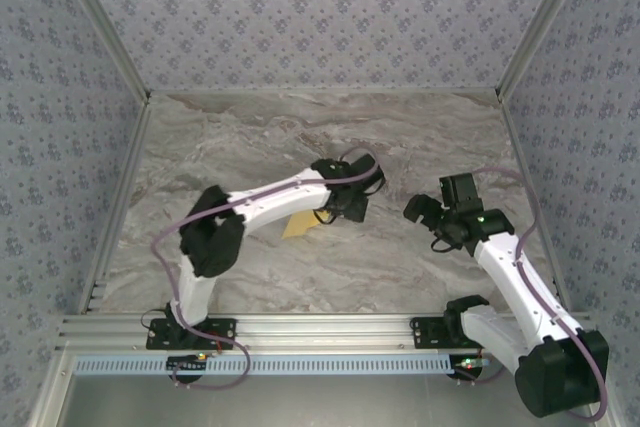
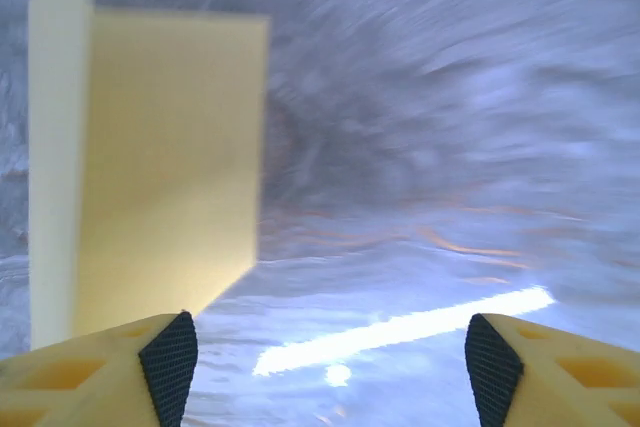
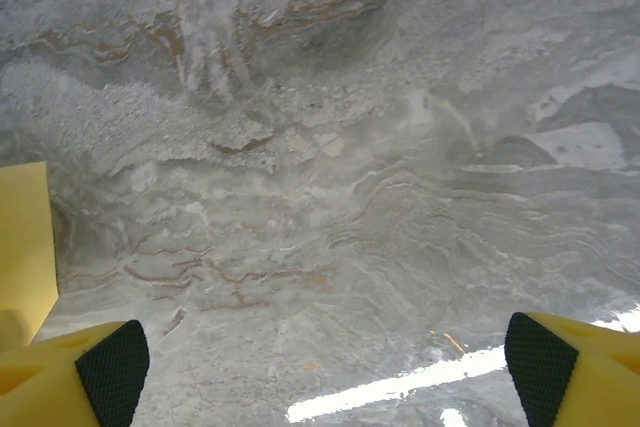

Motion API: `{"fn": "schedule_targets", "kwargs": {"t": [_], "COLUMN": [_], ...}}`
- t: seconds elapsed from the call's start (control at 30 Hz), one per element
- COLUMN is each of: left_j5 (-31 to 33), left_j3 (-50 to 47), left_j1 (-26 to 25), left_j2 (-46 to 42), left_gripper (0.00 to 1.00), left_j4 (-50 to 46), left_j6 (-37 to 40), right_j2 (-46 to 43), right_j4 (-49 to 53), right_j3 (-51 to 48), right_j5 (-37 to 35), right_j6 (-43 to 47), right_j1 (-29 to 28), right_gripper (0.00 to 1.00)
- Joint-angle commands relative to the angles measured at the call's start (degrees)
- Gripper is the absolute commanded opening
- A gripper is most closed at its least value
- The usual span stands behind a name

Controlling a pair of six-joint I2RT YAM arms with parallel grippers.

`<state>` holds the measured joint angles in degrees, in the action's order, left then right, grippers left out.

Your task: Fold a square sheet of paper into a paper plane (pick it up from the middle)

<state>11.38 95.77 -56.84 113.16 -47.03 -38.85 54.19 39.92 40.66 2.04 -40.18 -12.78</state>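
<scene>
Two sets of jaws, both spread wide, neither holding anything. Closest in, your left gripper [image 2: 330, 362] hangs low over the marble table [image 2: 450, 147], with the square sheet of paper [image 2: 170, 167] just left of its fingers. The sheet is creased, with one flap seemingly raised, and I'd judge it's lying loose and ready for pressing. Further right, your right gripper [image 3: 325, 362] hovers over bare stone, clear of the fold.

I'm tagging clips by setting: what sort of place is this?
Likely an enclosed robot test cell: wallpapered panel walls, an aluminium frame rail and a marble-look tabletop.
</scene>
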Motion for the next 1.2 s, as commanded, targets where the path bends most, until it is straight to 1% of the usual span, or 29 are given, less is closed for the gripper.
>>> {"fn": "schedule_targets", "kwargs": {"t": [0.0, 0.03, 0.13, 0.23, 0.27, 0.3, 0.37, 0.43, 0.47, 0.57, 0.6, 0.73, 0.8, 0.93, 1.17], "left_j5": [-10.0, -11.5, -12.6, -11.6, -10.8, -9.9, -8.1, -7.4, -7.4, -7.1, -7.0, -6.2, -5.9, -6.0, -6.8], "left_j3": [-3.5, -6.3, -14.2, -21.5, -23.9, -26.6, -31.4, -36.0, -38.3, -43.9, -45.5, -49.5, -51.1, -52.6, -52.9], "left_j1": [3.2, 4.4, 8.4, 13.4, 15.3, 17.1, 20.6, 24.4, 26.4, 30.7, 31.9, 33.9, 34.4, 34.8, 34.8], "left_j2": [-9.1, -11.6, -19.1, -26.4, -28.8, -31.2, -35.2, -39.0, -40.9, -46.1, -47.8, -53.1, -55.2, -56.7, -56.4], "left_gripper": [0.81, 0.84, 0.91, 0.98, 0.99, 0.99, 0.99, 0.99, 0.99, 0.99, 0.99, 0.99, 0.99, 0.99, 0.99], "left_j4": [6.7, 8.7, 13.6, 14.8, 14.7, 14.4, 14.0, 13.3, 13.1, 12.2, 11.7, 9.8, 9.2, 8.5, 8.6], "left_j6": [-1.2, -1.8, -3.7, -4.0, -3.9, -3.6, -3.8, -4.7, -5.4, -7.3, -7.8, -9.6, -10.7, -12.0, -12.3], "right_j2": [1.9, 2.8, 6.5, 13.3, 16.3, 19.3, 25.1, 30.3, 33.0, 40.0, 42.5, 52.7, 58.1, 63.6, 65.7], "right_j4": [-3.6, -5.0, -9.3, -12.9, -13.8, -14.7, -16.8, -18.6, -19.5, -19.9, -19.3, -15.6, -14.5, -14.3, -14.3], "right_j3": [2.1, 2.5, 4.7, 8.4, 10.3, 12.3, 16.0, 19.8, 22.0, 28.3, 31.8, 40.8, 44.3, 46.0, 43.6], "right_j5": [5.2, 6.3, 7.1, 4.0, 2.7, 1.7, 0.7, 0.3, 0.3, 0.8, 0.9, 1.2, 2.3, 3.1, 3.6], "right_j6": [1.5, 1.7, 1.8, 1.4, 1.1, 0.9, 0.6, 0.0, -0.1, -0.1, -0.1, 0.1, 0.3, 0.9, 3.7], "right_j1": [-0.7, -1.7, -6.5, -14.4, -17.9, -21.0, -26.1, -30.1, -32.0, -35.7, -36.7, -38.8, -39.0, -38.9, -38.5], "right_gripper": [0.89, 0.87, 0.79, 0.70, 0.67, 0.63, 0.51, 0.38, 0.35, 0.31, 0.31, 0.31, 0.28, 0.28, 0.28]}}
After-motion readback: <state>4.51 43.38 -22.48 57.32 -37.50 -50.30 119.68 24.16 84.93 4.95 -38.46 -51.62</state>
